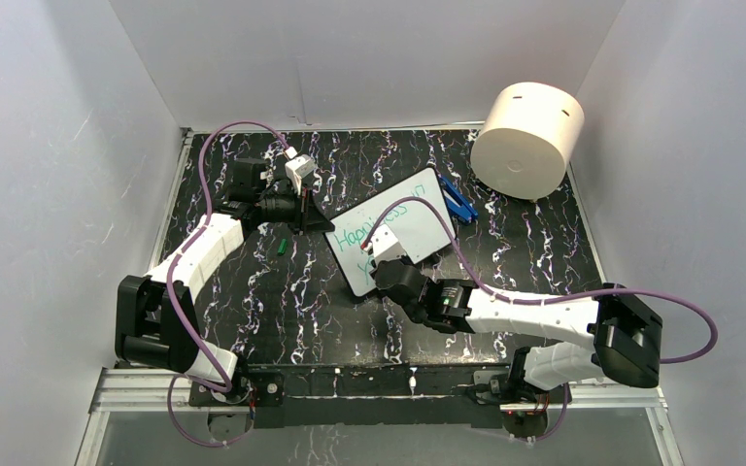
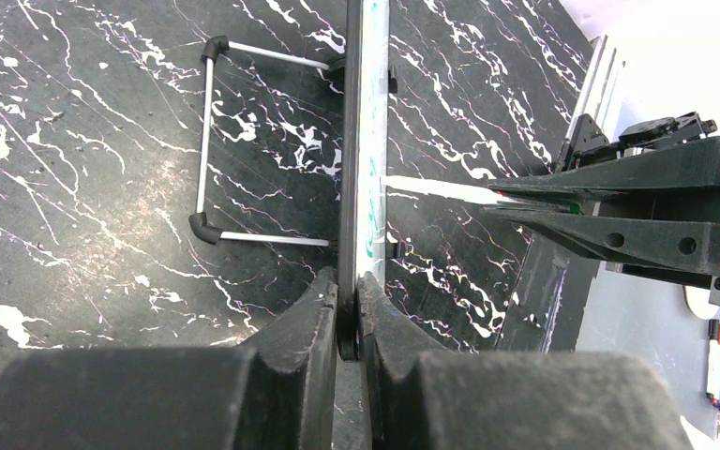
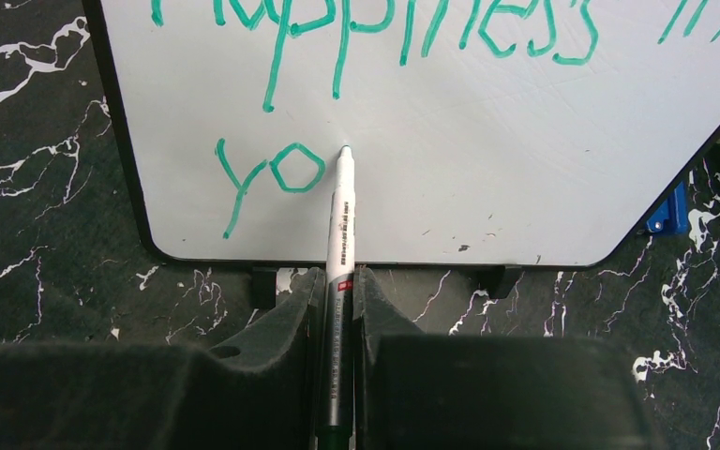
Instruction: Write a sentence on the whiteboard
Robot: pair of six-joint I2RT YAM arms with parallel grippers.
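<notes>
The whiteboard (image 1: pixel 420 206) stands tilted on the dark marbled table, propped on a wire stand (image 2: pixel 206 141). The sentence (image 3: pixel 384 28) in teal reads "Happiness" and a few strokes on the top line, with "yo" (image 3: pixel 277 173) below. My left gripper (image 2: pixel 349 281) is shut on the board's edge (image 2: pixel 364 141), seen edge-on; it shows in the top view (image 1: pixel 325 221) at the board's left side. My right gripper (image 3: pixel 337 277) is shut on a white marker (image 3: pixel 340 216), its tip touching the board just right of "yo". From above, the right gripper (image 1: pixel 386 254) is at the board's near edge.
A big cream cylinder (image 1: pixel 527 141) lies at the back right. A blue object (image 1: pixel 458 199) lies right of the board. A small green cap (image 1: pixel 280 247) lies on the table near the left arm. White walls enclose three sides.
</notes>
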